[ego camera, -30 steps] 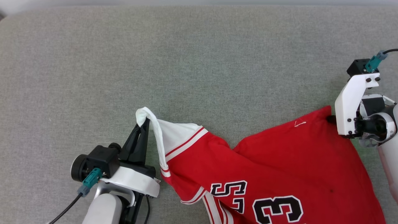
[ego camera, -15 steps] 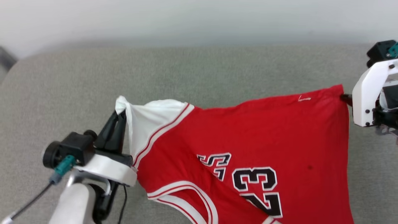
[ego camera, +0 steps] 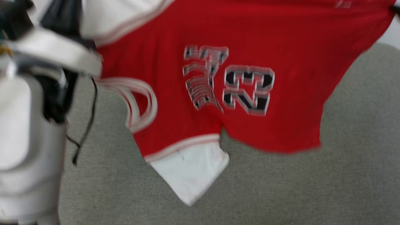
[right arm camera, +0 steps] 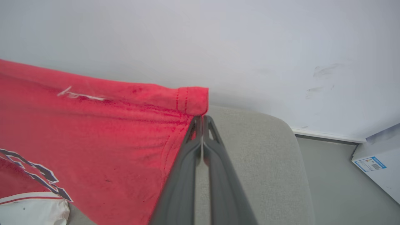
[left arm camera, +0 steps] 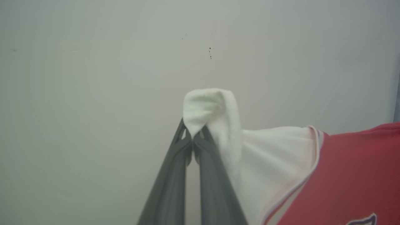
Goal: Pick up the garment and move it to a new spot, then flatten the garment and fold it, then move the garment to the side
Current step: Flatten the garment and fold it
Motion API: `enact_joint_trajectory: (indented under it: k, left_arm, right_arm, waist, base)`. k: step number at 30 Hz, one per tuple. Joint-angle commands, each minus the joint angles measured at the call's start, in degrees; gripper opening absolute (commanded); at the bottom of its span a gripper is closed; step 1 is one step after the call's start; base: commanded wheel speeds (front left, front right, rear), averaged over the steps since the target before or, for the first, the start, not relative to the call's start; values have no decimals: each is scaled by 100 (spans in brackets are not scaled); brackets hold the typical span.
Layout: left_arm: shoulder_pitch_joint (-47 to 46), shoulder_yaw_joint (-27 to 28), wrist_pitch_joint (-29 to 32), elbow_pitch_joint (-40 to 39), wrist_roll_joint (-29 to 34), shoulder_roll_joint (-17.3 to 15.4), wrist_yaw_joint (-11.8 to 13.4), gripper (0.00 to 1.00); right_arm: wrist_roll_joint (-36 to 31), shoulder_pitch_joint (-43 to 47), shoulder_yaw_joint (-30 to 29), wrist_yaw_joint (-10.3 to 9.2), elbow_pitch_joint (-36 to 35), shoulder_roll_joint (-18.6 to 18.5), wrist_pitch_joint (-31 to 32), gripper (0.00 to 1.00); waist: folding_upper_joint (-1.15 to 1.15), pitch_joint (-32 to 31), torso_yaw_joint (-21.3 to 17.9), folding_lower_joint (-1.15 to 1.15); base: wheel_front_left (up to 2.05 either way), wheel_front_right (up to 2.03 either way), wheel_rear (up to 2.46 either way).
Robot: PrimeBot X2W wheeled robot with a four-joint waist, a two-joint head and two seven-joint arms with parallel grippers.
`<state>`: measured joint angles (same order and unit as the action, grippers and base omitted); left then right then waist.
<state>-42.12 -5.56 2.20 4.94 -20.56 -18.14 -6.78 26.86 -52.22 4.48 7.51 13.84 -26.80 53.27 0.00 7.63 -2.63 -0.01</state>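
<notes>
The garment (ego camera: 281, 47), red with dark white-edged lettering, hangs spread in the air above the grey surface, blurred in the head view. Its free white sleeve (ego camera: 190, 172) dangles lowest. In the left wrist view my left gripper (left arm camera: 192, 137) is shut on the tip of the other white sleeve (left arm camera: 215, 103). In the right wrist view my right gripper (right arm camera: 202, 120) is shut on a hemmed red corner (right arm camera: 190, 100) of the garment (right arm camera: 93, 125). My pale left forearm (ego camera: 28, 125) stands close at the left of the head view.
A grey cushioned surface (ego camera: 281, 187) lies below the shirt, with its rounded end (right arm camera: 275, 150) to the right. Beyond it are grey floor and a white box (right arm camera: 378, 162) with a blue label. A pale wall (right arm camera: 250, 47) rises behind. A black cable (ego camera: 90, 106) hangs from my left wrist.
Both arms have risen with the garment, which went from lying partly on the surface to hanging stretched between the grippers. The head view has shifted too and is now blurred.
</notes>
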Motion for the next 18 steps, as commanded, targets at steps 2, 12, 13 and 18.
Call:
enact_joint_trajectory:
  k: [2, 12, 13, 18]
  left_arm:
    - [-688, -8, 103, 368, 32, -86, 0, 0]
    - [-3761, 152, 107, 1834, 336, -397, 235, 0]
    - [-3974, 165, 92, 1923, 352, -401, 261, 0]
    - [-5024, 104, -53, 2195, 578, -524, 385, 0]
  right_arm:
    - [-92, -405, -69, -4, 69, 37, -178, 0]
    - [-429, -2495, -74, -6, 574, 270, -1952, 0]
    - [-463, -2676, -57, -6, 648, 292, -2170, 0]
    - [-491, -3610, 110, -6, 1089, 369, -3152, 0]
  waist:
    - [0, 432, -72, 1]
    - [0, 2042, -422, 1]
    - [0, 2195, -451, 1]
    - [0, 2920, -597, 1]
  base:
    - [0, 0, 0]
    - [0, 0, 0]
    - [0, 0, 0]
    - [0, 0, 0]
